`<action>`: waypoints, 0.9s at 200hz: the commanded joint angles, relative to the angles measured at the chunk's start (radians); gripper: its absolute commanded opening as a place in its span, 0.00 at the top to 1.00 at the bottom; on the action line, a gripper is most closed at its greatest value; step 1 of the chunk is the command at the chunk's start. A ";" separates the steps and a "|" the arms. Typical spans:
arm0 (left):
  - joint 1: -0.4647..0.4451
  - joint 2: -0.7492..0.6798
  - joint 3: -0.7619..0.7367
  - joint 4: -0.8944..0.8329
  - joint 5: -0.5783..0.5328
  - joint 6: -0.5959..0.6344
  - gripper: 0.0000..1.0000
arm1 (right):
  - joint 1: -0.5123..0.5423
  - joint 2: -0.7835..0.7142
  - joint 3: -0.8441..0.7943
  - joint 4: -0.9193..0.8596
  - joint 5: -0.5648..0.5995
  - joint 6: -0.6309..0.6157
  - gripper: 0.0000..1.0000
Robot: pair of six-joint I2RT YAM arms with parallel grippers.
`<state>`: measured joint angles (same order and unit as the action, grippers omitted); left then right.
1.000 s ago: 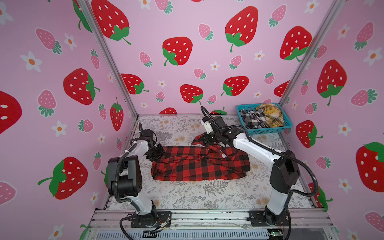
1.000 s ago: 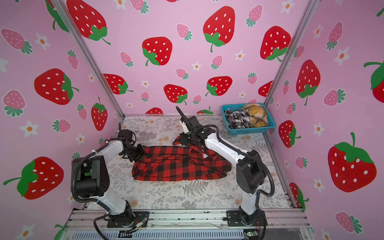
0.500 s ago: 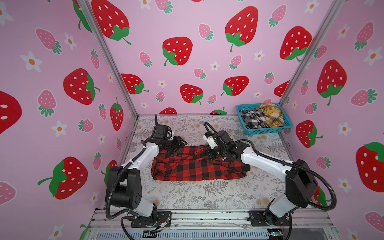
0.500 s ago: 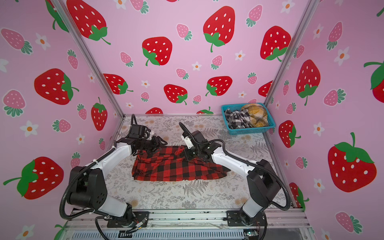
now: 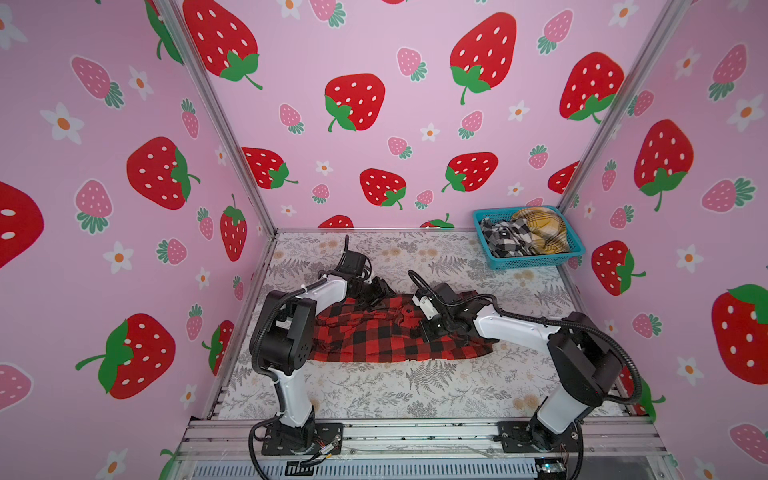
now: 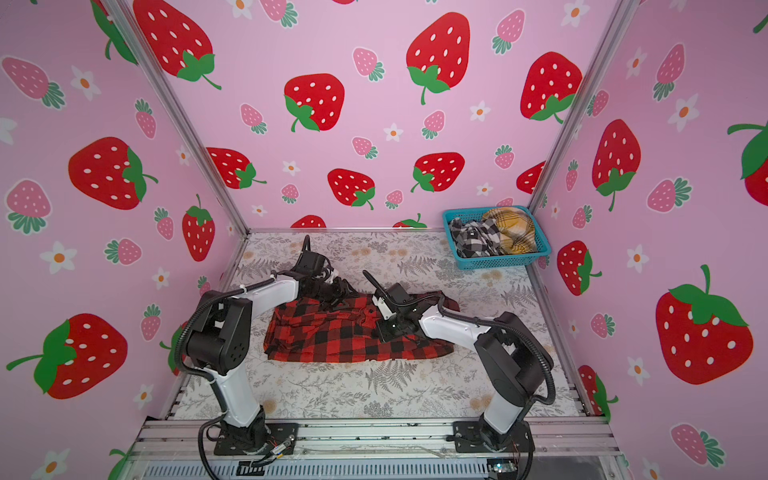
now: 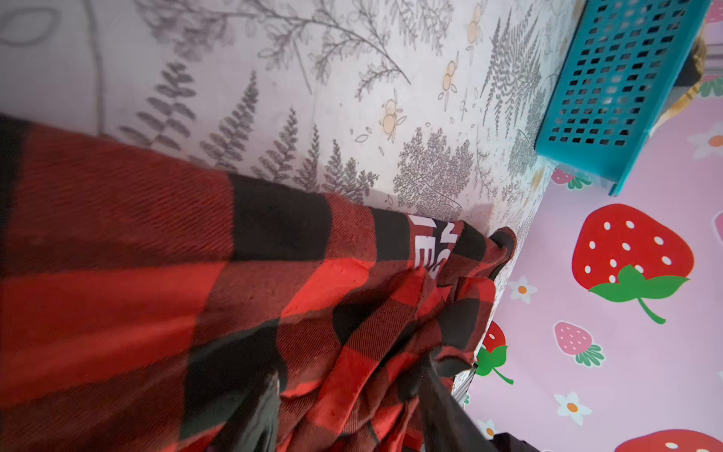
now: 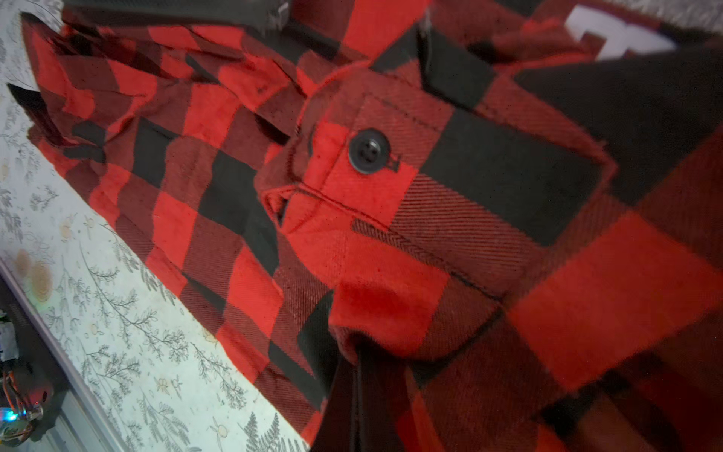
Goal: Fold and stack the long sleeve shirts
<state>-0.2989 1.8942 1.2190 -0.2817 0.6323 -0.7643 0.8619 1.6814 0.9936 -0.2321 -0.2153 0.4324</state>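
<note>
The red-and-black check shirt point(image 5: 386, 336) lies crumpled on the surface point(image 5: 374, 395). Left jaws stand spread at its far edge, cloth between them; right jaws pinch a fold near its middle. The black-and-white shirt point(image 5: 505, 239) and mustard shirt point(image 5: 540, 228) sit in the turquoise basket point(image 5: 536, 262).

Two arms, same build: left arm point(image 5: 291, 395) & right arm point(image 5: 511, 328) w/ glossy white links, chunky black joint housings, black ribbed cable hoses looping alongside. Flat black base plates point(image 5: 515, 432), thin coloured wires at left base. Small white cam block point(image 5: 422, 301) on right wrist. Black fingers on left gripper point(image 7: 352, 366) & right gripper point(image 8: 364, 360).
</note>
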 commanded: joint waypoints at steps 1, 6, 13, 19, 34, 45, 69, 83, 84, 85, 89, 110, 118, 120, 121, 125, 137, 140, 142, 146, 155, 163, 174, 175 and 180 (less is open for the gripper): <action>-0.029 0.018 0.048 0.021 0.053 0.017 0.43 | 0.001 -0.012 -0.016 0.008 0.001 0.030 1.00; -0.034 0.022 0.050 0.021 0.056 0.020 0.43 | 0.000 -0.012 -0.019 0.009 0.002 0.032 1.00; -0.041 0.030 0.051 0.025 0.061 0.022 0.43 | 0.001 -0.013 -0.022 0.011 0.001 0.034 1.00; -0.046 0.033 0.049 0.030 0.067 0.025 0.43 | 0.000 -0.012 -0.023 0.011 0.004 0.035 1.00; -0.057 0.033 0.036 0.063 0.096 0.023 0.43 | 0.001 -0.014 -0.024 0.010 0.007 0.037 1.00; -0.067 0.026 0.029 0.078 0.108 0.028 0.44 | -0.001 -0.015 -0.026 0.008 0.010 0.037 1.00; -0.081 0.000 0.016 0.080 0.110 0.061 0.43 | -0.002 -0.018 -0.026 0.008 0.013 0.037 1.00; -0.087 -0.006 0.009 0.076 0.111 0.081 0.43 | -0.002 -0.018 -0.026 0.008 0.014 0.039 1.00; -0.087 -0.005 0.010 0.076 0.111 0.083 0.43 | -0.002 -0.018 -0.026 0.007 0.013 0.039 1.00; -0.087 -0.005 0.010 0.075 0.111 0.085 0.43 | -0.002 -0.018 -0.026 0.007 0.014 0.039 1.00; -0.087 -0.004 0.010 0.071 0.111 0.091 0.43 | -0.002 -0.017 -0.026 0.007 0.014 0.039 1.00; -0.094 0.010 0.033 0.025 0.097 0.146 0.43 | -0.005 -0.017 -0.024 0.009 0.016 0.040 1.00; -0.098 0.017 0.051 -0.003 0.091 0.180 0.44 | -0.006 -0.018 -0.024 0.010 0.015 0.041 1.00; -0.099 0.018 0.056 -0.010 0.088 0.189 0.45 | -0.006 -0.018 -0.024 0.009 0.016 0.041 1.00; -0.099 0.018 0.059 -0.013 0.088 0.200 0.45 | -0.005 -0.018 -0.024 0.009 0.016 0.041 1.00; -0.100 0.021 0.067 -0.025 0.085 0.213 0.46 | -0.006 -0.016 -0.024 0.009 0.016 0.042 1.00; -0.107 0.022 0.087 -0.049 0.087 0.265 0.46 | -0.008 -0.017 -0.023 0.010 0.014 0.042 1.00; -0.108 0.022 0.089 -0.051 0.088 0.273 0.46 | -0.010 -0.018 -0.023 0.010 0.013 0.041 1.00; -0.109 0.022 0.091 -0.052 0.090 0.278 0.46 | -0.010 -0.018 -0.023 0.010 0.014 0.043 1.00; -0.110 0.022 0.094 -0.054 0.094 0.289 0.46 | -0.012 -0.017 -0.023 0.010 0.014 0.043 1.00; -0.113 0.022 0.099 -0.054 0.107 0.310 0.47 | -0.016 -0.020 -0.023 0.011 0.011 0.043 1.00; -0.116 0.023 0.100 -0.050 0.122 0.324 0.48 | -0.018 -0.021 -0.023 0.014 0.008 0.046 1.00; -0.121 0.019 0.098 -0.042 0.141 0.342 0.48 | -0.022 -0.021 -0.024 0.016 0.002 0.048 1.00; -0.122 0.019 0.097 -0.041 0.145 0.344 0.48 | -0.023 -0.021 -0.024 0.017 0.002 0.048 1.00; -0.126 0.019 0.098 -0.040 0.152 0.352 0.48 | -0.024 -0.022 -0.024 0.017 0.001 0.048 1.00</action>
<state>-0.4103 1.9156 1.2835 -0.2970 0.7273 -0.5053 0.8494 1.6814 0.9806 -0.2241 -0.2111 0.4717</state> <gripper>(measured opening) 0.518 0.048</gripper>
